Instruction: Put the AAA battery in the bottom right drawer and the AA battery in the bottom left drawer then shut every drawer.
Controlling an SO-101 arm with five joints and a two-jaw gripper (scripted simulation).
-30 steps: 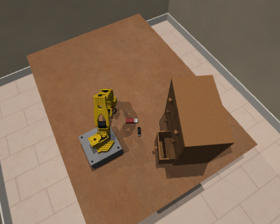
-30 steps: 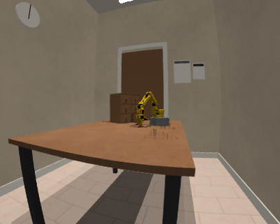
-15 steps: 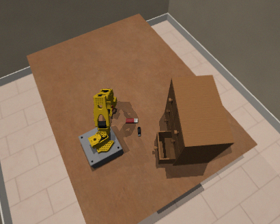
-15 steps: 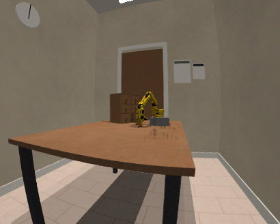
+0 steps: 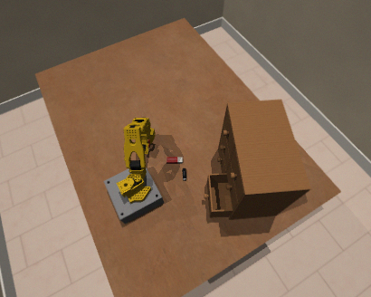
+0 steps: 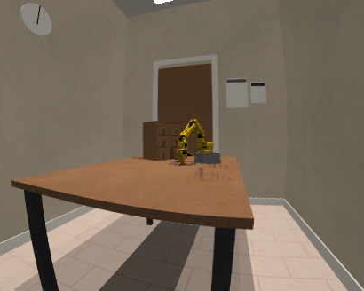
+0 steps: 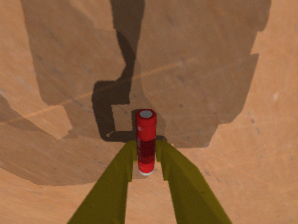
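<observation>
In the wrist view my gripper (image 7: pixel 145 150) is shut on a red cylindrical battery (image 7: pixel 145 140) with a grey end cap, low over the table. I cannot tell its size. In the overhead view the gripper (image 5: pixel 151 146) is down at the table, left of the chest (image 5: pixel 260 154). A small black battery (image 5: pixel 185 174) lies on the table between the arm and the chest. One bottom-row drawer (image 5: pixel 218 196) at the near end of the chest stands pulled out and looks empty. The other drawers are shut.
A red and white block-shaped thing (image 5: pixel 175 159) lies on the table just right of the gripper. The arm's grey base (image 5: pixel 133 199) stands near the table's left edge. In the side view the arm (image 6: pixel 190 144) reaches down in front of the chest (image 6: pixel 159 139).
</observation>
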